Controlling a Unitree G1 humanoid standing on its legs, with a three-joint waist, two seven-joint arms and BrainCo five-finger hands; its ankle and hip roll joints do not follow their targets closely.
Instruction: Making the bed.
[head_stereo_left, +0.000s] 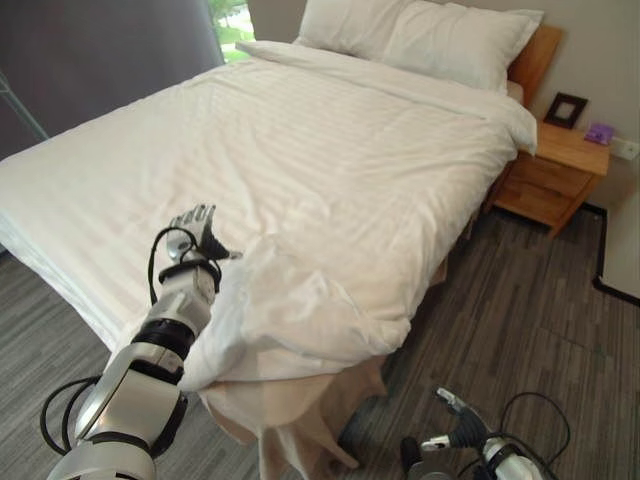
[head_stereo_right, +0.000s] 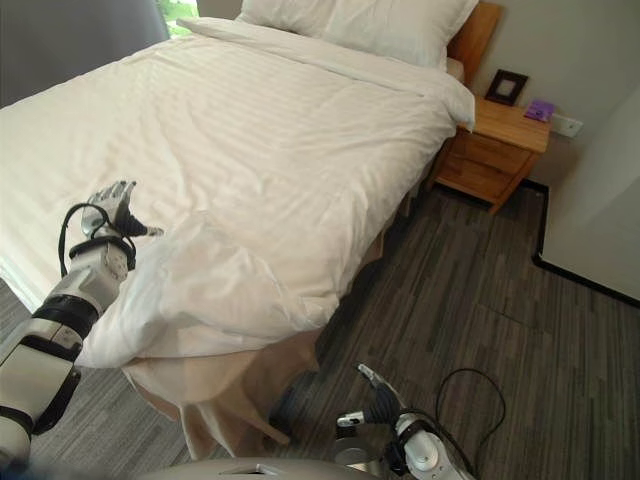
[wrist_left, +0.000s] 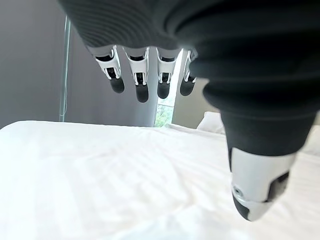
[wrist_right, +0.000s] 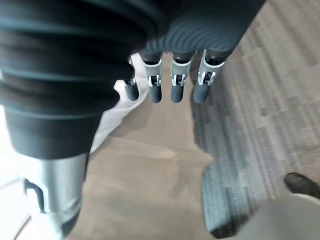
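Two open, empty hands: your left hand (head_stereo_left: 195, 232) hovers over the duvet (head_stereo_left: 300, 180)'s folded-back corner (head_stereo_left: 300, 310); grip that corner, draw it flat; right hand (head_stereo_left: 462, 428) hangs low.

The left arm reaches up and forward, bent a little at the elbow. The left hand (head_stereo_left: 196, 232) is at the end of it, held up with its fingers (wrist_left: 141, 80) straight and spread a bit. The thumb (wrist_left: 257, 187) sticks out to the side, away from the fingers. The hand holds nothing.

The right arm hangs low, down near the robot's own side. The right hand (head_stereo_right: 378, 404) points forward. Its fingers (wrist_right: 178, 84) are straight in a row and its thumb (wrist_right: 52, 192) stands apart from them. Nothing is in this hand either.
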